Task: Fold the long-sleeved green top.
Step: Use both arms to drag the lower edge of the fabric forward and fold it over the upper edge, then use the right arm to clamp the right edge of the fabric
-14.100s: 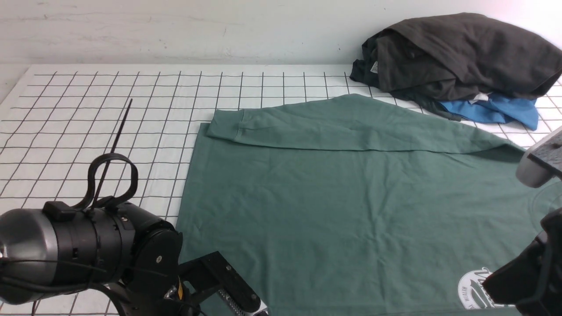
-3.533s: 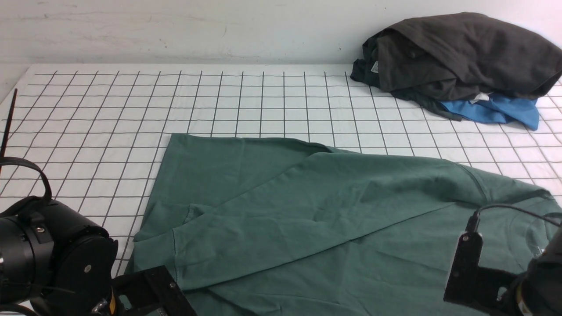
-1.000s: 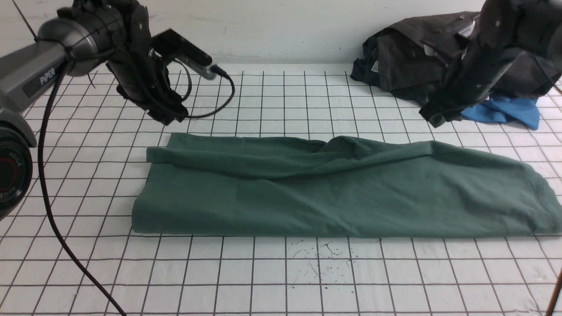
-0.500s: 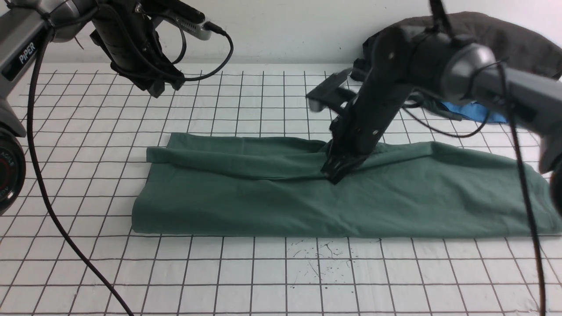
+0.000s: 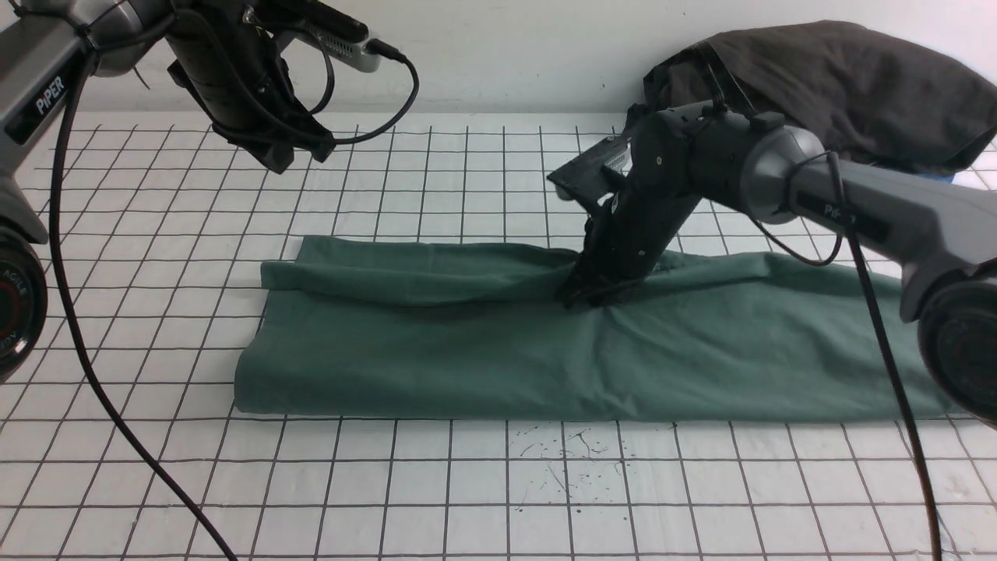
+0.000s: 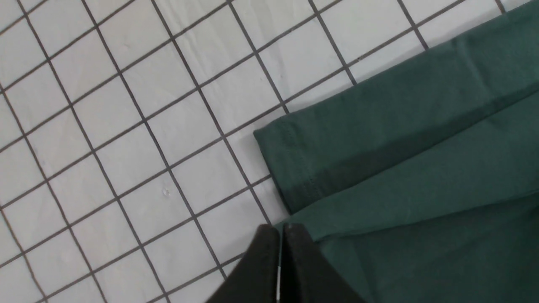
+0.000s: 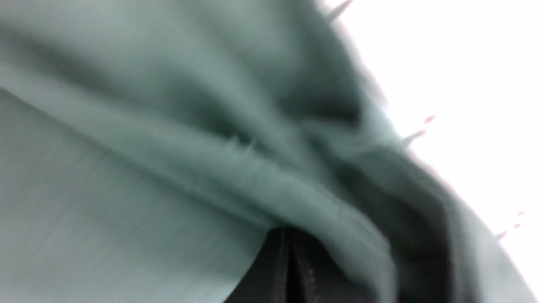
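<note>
— Where is the green long-sleeved top (image 5: 467,351) found?
— It is laid across the middle of the gridded worktop (image 5: 467,499), folded into a long band that runs from the left side toward the right edge. A narrower layer is folded over along its far edge.
— How is the left gripper (image 5: 300,154) seen?
— It is held in the air over the far left part of the worktop, apart from the cloth. In the left wrist view its fingers (image 6: 265,261) are closed together and nothing is held between them.
— And the right gripper (image 5: 583,296)?
— It is pressed down on the far edge of the top, about the middle of its length, where a ridge of cloth is bunched. Its jaws are closed together. Whether cloth is pinched between them cannot be told, as the right wrist view is blurred.
— What else is noted?
— A dark heap of clothes (image 5: 841,86) is piled at the far right corner.
</note>
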You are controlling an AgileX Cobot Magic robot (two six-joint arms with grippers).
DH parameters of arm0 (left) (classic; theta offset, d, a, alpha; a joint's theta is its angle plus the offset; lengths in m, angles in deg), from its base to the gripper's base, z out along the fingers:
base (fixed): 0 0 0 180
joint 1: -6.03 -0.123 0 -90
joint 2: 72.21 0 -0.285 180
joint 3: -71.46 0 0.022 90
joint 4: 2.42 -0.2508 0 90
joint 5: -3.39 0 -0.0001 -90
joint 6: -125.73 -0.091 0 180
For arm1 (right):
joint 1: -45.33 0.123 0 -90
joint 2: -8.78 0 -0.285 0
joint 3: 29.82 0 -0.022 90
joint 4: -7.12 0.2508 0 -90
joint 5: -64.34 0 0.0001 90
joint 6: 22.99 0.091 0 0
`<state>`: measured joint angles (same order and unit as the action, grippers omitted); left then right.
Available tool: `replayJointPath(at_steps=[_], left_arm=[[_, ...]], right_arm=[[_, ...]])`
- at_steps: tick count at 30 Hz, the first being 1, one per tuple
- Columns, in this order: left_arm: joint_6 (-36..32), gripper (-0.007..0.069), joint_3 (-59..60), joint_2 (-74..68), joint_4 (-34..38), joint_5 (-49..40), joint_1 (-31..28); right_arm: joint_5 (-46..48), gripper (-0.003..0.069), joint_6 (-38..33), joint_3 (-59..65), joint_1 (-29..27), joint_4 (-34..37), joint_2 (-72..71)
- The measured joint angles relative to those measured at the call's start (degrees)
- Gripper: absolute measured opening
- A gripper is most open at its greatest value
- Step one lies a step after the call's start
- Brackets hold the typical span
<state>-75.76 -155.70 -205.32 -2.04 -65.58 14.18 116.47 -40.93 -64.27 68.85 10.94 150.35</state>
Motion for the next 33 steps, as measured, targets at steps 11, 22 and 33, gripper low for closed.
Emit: replayJointPath(at_steps=[11,22,33], left_arm=[[-1.4,-0.0008,0.0,-3.1,2.2,-1.2,0.0],[-1.9,-0.0008,0.0,-3.9,3.1,-1.5,0.0],[-7.0,-0.0008,0.5,-3.9,12.4,-1.7,0.1]], right_arm=[[-15.8,-0.0014,11.2,0.0,-2.1,-4.7,0.1],[2.6,-0.0014,12.9,-9.8,-4.9,-10.8,-2.2],[18.8,-0.0014,6.7,-4.6,-19.0,-4.2,-17.5]])
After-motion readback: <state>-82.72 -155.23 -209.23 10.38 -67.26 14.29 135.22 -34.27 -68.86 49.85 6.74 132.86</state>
